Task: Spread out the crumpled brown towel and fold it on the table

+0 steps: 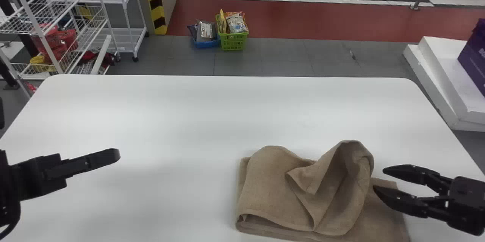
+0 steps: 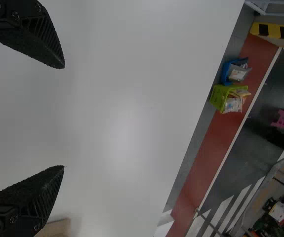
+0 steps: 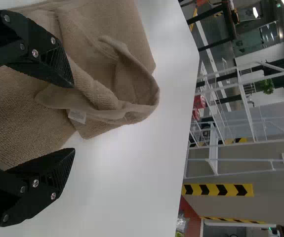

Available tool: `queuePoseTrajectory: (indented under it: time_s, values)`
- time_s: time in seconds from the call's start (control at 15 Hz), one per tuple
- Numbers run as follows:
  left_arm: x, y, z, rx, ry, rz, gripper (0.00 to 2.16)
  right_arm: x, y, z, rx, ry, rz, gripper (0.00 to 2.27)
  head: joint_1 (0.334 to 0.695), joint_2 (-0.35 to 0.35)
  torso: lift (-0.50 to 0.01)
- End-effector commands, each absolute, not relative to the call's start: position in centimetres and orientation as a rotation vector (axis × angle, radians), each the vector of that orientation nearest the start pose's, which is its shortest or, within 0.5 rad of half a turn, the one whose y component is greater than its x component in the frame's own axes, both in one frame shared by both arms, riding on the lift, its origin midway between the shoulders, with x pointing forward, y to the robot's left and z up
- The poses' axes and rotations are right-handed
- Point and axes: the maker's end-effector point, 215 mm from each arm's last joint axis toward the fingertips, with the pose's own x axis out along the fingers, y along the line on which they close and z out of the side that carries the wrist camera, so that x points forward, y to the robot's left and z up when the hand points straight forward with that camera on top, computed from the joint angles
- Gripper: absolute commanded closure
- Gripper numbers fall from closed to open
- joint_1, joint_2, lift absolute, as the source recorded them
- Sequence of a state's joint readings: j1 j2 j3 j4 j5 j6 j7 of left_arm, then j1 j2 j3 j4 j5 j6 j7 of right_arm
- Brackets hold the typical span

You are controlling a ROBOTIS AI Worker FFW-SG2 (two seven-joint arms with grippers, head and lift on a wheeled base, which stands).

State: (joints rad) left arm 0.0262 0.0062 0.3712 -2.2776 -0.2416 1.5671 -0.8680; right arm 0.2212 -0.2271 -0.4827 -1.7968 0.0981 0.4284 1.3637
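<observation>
The right pincer (image 1: 379, 178) stands spread beside the brown towel (image 1: 269, 192), which lies part-folded on the right side of the table (image 1: 182, 128). I'd nip only the raised flap (image 1: 343, 177) — not the layers beneath — and ease it flat. Leftward, toward the spread left pincer (image 2: 64, 117), there's room for smoothing edges.

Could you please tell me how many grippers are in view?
2: the left gripper, open over the left part of the table, and the right gripper, open by the brown towel.
</observation>
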Motion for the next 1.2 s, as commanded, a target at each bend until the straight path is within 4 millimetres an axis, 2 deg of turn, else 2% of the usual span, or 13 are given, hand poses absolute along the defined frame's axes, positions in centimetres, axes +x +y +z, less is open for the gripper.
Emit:
queuePoseTrajectory:
  time_s: [0.0,0.2,0.4,0.47,0.6,0.73,0.93,1.13]
  values:
    - [42.9,28.8,-37.7,-0.415,0.789,-0.231,0.09,39.3,-31.1,-42.3,-0.023,0.521,0.861,0.62,0.695,-0.048,-0.127]
    - [42.9,28.7,-37.6,-0.417,0.788,-0.236,0.09,39.5,-30.1,-42.4,-0.019,0.518,0.882,0.91,0.695,-0.03,-0.127]
    - [42.6,29.2,-37.9,-0.424,0.793,-0.225,0.09,40.1,-30.2,-42.3,0.004,0.515,0.875,1.37,0.695,-0.021,-0.127]
    - [42.6,29.3,-37.9,-0.425,0.79,-0.222,0.09,40.1,-30.4,-42.2,0.013,0.513,0.869,1.42,0.695,-0.017,-0.127]
    - [42.6,29.4,-37.8,-0.423,0.789,-0.22,0.09,40.0,-30.9,-41.8,0.072,0.52,0.849,1.48,0.695,-0.016,-0.127]
    - [42.7,29.4,-37.7,-0.422,0.786,-0.222,0.09,39.0,-30.6,-40.9,0.136,0.529,0.838,1.48,0.695,-0.019,-0.127]
    - [42.7,29.5,-37.7,-0.422,0.786,-0.219,0.09,35.9,-30.6,-37.9,0.229,0.54,0.814,1.48,0.695,-0.018,-0.127]
    - [42.6,29.5,-37.5,-0.421,0.783,-0.22,0.09,33.4,-32.2,-37.4,0.344,0.609,0.743,1.48,0.695,-0.02,-0.127]
